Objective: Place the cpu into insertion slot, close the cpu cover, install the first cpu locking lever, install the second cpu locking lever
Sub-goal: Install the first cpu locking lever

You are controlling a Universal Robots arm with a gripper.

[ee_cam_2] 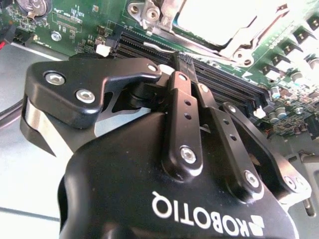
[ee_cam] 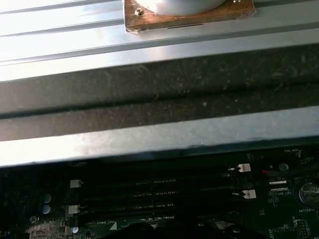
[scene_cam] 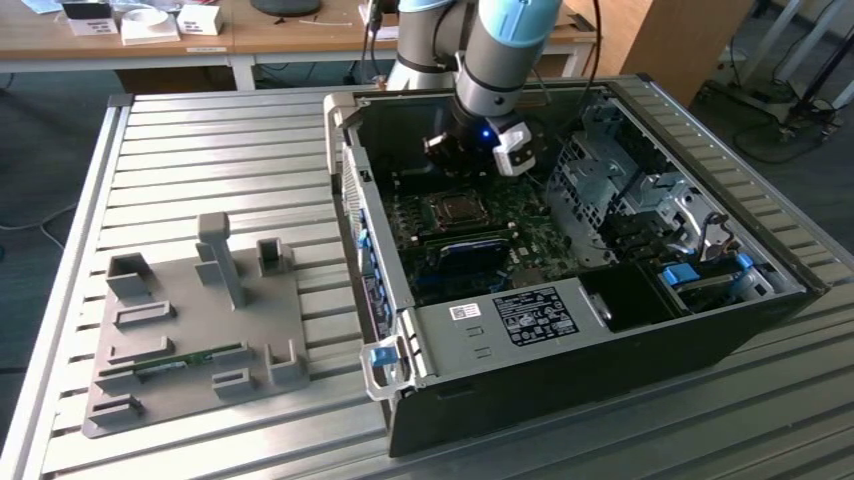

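The gripper point(ee_cam_2: 183, 62) hangs inside the open computer case point(scene_cam: 694, 330), its two black fingers point(ee_cam_2: 180, 107) drawn together until they meet at the tips, with nothing between them; the tips sit just over the black memory slots point(ee_cam_2: 224, 79) of the green motherboard point(ee_cam_2: 84, 25). Just past those slots in the second wrist view lies the CPU socket: the cpu point(ee_cam_2: 209, 20) rests flat in it, its pale metal top showing through the open centre of the cpu cover point(ee_cam_2: 164, 15), which is folded down around it. In the exterior view the gripper point(scene_cam: 470, 160) hovers just beyond the socket point(scene_cam: 457, 208), toward the case's back wall. Outside the case, to the exterior view's left, a grey fixture plate point(scene_cam: 174, 330) lies on the ribbed metal table point(scene_cam: 200, 160).
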